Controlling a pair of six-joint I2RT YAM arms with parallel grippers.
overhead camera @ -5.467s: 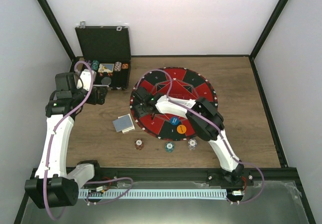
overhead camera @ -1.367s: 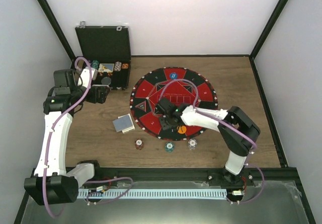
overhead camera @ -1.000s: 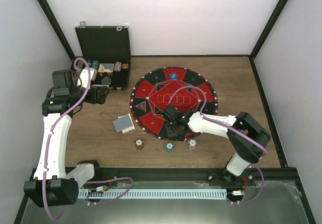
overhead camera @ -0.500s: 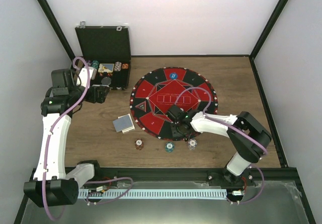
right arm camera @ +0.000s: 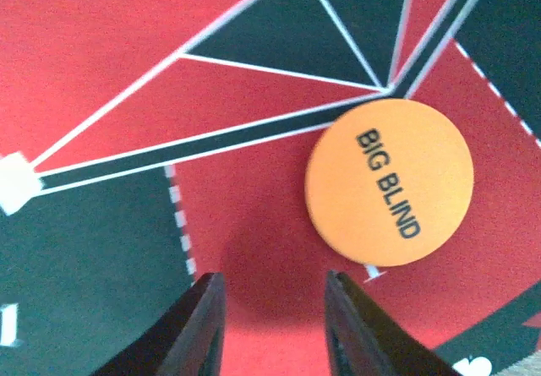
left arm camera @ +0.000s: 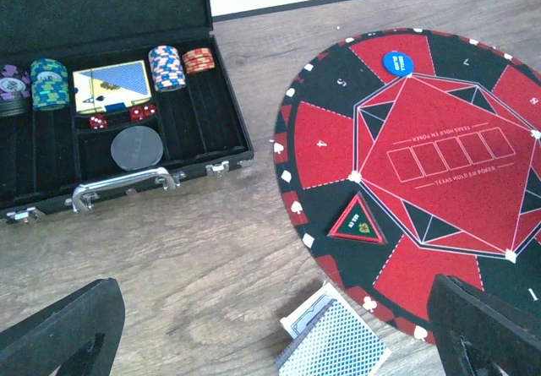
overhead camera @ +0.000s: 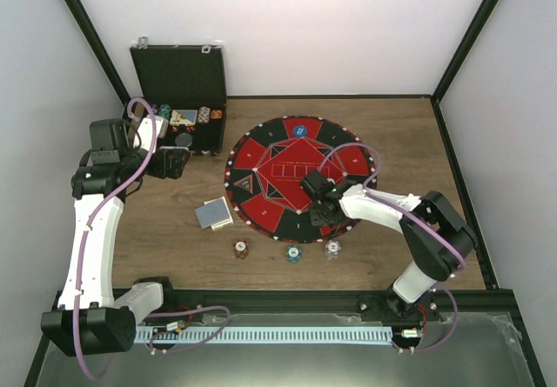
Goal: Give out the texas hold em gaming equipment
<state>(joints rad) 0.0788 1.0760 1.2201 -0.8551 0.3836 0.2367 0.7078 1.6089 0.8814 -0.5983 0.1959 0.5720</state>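
As the right gripper [right arm camera: 272, 287] hovers with jaws parted and empty, the flat orange "Big Blind" disc [right arm camera: 389, 182] lies just beside it on the round red-and-black felt mat [right arm camera: 101, 55], apparently placed, so the next move looks like a lift toward the striped poker chips [overhead camera: 292, 254].

Open black case [overhead camera: 178, 74] far-left on wooden table [overhead camera: 435, 143].

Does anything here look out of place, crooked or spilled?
Only small things. The pile of cards beside the round mat is not squared: lower cards stick out at one side. The orange disc overlaps a printed line on the mat.
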